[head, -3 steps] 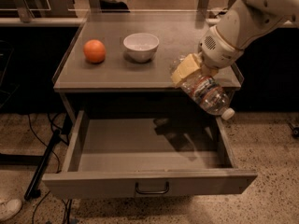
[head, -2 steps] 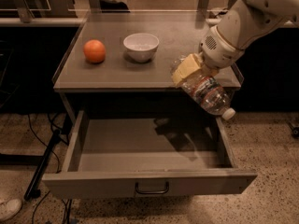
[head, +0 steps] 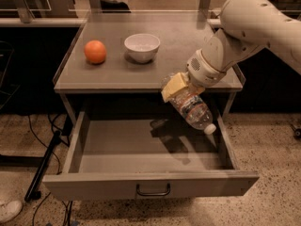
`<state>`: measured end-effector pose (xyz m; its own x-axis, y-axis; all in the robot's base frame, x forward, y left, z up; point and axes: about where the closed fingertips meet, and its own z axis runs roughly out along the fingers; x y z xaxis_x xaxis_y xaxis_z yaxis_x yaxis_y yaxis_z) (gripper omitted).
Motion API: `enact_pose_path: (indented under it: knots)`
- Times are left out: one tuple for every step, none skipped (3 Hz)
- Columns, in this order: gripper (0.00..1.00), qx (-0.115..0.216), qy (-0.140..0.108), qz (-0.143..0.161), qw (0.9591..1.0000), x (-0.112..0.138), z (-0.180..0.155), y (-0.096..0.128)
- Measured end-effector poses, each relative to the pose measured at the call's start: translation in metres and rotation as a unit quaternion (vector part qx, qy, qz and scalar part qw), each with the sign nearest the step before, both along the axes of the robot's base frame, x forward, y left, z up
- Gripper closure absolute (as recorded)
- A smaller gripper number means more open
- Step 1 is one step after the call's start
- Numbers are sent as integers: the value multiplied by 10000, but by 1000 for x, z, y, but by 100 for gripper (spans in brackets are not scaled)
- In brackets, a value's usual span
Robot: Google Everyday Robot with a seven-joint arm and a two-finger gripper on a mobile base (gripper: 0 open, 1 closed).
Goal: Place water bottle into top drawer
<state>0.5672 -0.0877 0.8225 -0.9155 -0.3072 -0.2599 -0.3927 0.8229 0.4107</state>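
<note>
The top drawer [head: 141,185] is pulled open below the table top, with its dark curved handle [head: 153,191] at the front centre; its grey floor shows bare. My gripper [head: 178,86] is shut on the water bottle [head: 190,108], a clear crinkled plastic bottle with a pale label. The bottle hangs tilted, white cap [head: 209,128] pointing down and to the right, above the right half of the open drawer. It casts a shadow on the drawer floor.
An orange [head: 95,51] and a white bowl [head: 141,47] sit on the grey table top [head: 188,36] behind the drawer. My white arm [head: 244,27] reaches in from the upper right. Dark cables and a bar [head: 42,168] lie on the speckled floor at left.
The gripper with the bottle has moved left and slightly down, further over the open drawer. The bottle keeps its tilt.
</note>
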Motion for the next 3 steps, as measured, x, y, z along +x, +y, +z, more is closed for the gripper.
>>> enact_pose_path:
  knots:
    - [100,0,-2,-1,10000,0,0,0]
    - [100,8,148,-161,9998,-6,-19,6]
    - [100,76,283,-407,9987,-15,-40,10]
